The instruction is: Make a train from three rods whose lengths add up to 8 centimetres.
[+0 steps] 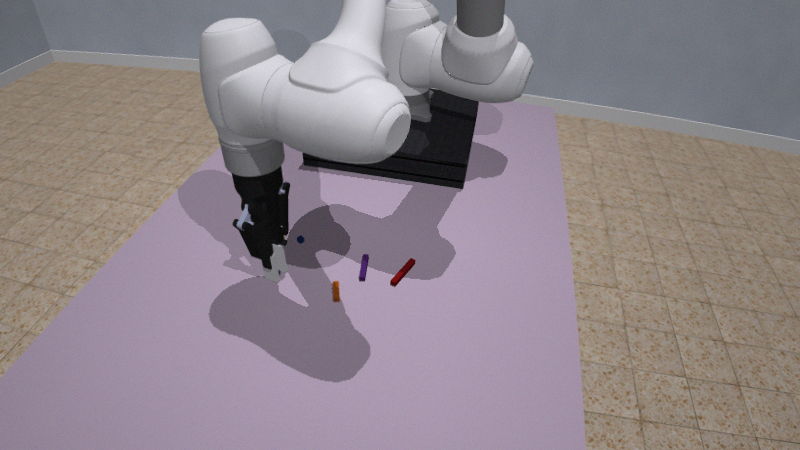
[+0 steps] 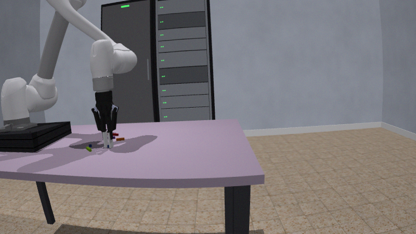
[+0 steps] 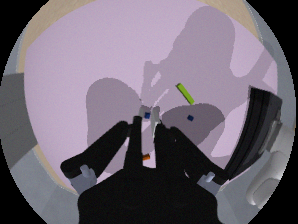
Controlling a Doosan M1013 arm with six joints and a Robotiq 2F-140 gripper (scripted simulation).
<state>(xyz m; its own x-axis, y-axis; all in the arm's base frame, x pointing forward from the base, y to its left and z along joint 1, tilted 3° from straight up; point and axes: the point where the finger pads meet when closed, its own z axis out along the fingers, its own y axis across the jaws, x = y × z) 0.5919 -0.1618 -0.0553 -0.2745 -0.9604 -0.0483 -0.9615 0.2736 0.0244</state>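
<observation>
My gripper (image 1: 275, 273) (image 2: 107, 144) (image 3: 147, 114) stands upright with its fingertips down at the table (image 1: 447, 363). Its fingers are open only a narrow way. A small blue rod (image 3: 147, 115) (image 2: 108, 146) sits between the fingertips, low at the table top. A second blue rod (image 1: 300, 238) (image 2: 90, 145) (image 3: 190, 117) lies a little way off in the arm's shadow. A lime rod (image 2: 88, 148) (image 3: 185, 92) lies near it and is hidden in the top view. An orange rod (image 1: 335, 291) (image 2: 120, 139), a purple rod (image 1: 363, 266) and a red rod (image 1: 402, 272) (image 2: 115, 134) lie apart to the right.
The arm's black base (image 1: 441, 151) (image 2: 31, 137) stands at the back of the table. A dark server cabinet (image 2: 180, 57) stands behind the table. The table edge (image 2: 174, 181) is far from the rods.
</observation>
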